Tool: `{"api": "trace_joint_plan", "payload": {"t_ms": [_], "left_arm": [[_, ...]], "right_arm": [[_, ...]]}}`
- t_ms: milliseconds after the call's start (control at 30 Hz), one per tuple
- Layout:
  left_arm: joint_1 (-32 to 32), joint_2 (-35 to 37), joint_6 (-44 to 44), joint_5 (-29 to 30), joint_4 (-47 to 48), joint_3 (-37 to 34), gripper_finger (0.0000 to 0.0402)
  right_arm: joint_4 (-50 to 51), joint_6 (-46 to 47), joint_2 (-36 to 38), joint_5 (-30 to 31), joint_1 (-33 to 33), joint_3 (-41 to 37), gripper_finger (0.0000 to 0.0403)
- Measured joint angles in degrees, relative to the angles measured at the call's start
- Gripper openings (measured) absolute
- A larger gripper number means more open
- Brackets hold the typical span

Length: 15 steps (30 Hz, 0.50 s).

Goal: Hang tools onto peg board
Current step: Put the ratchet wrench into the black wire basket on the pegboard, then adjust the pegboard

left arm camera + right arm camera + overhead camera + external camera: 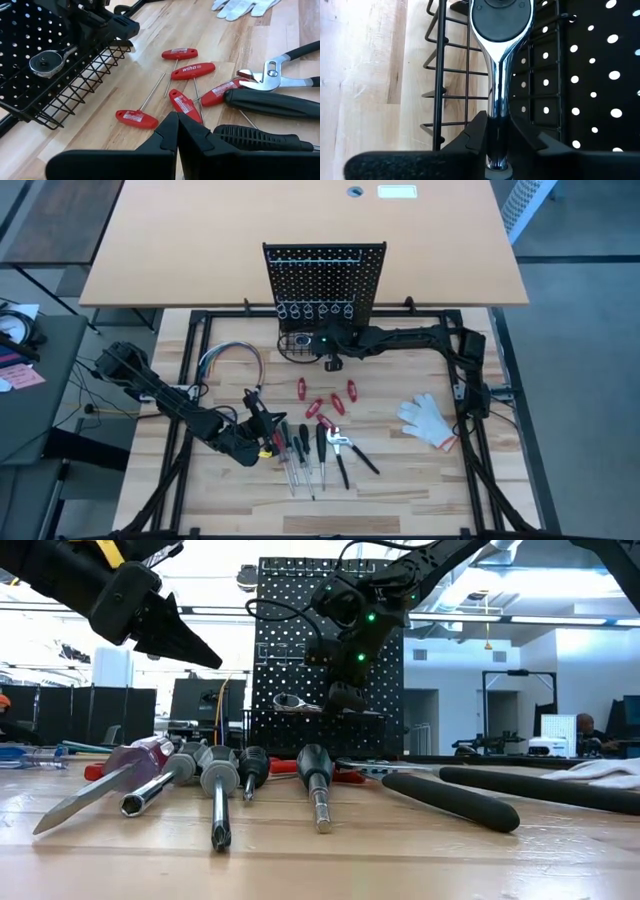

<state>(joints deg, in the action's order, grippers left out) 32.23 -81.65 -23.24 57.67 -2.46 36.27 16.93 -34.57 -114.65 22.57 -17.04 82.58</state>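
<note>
Straddling a chrome ratchet's smooth handle, right gripper [496, 137] narrowly parted over black wire basket [450, 75]; left gripper [176, 137] closed, empty.

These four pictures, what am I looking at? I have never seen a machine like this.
Two dark robot arms work at a wooden table. One picture looks straight down, one looks level across the tabletop, and two come from cameras on the wrists. At the back stands a black peg board with a wire basket at its base. Screwdrivers, pliers, red-handled keys, a wire bundle and a white glove lie on the wood. The right gripper straddles a chrome ratchet in the basket. The left gripper hovers shut above the tools, holding nothing.
</note>
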Motion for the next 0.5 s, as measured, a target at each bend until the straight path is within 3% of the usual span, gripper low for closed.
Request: {"api": "trace_joint_plan", "payload": {"t_ms": [500], "left_arm": [[0.0,0.0,-0.02,-0.02,0.07,0.0,0.0]], "right_arm": [[0.19,0.03,0.0,0.52,0.3,-0.04,0.0156]]}}
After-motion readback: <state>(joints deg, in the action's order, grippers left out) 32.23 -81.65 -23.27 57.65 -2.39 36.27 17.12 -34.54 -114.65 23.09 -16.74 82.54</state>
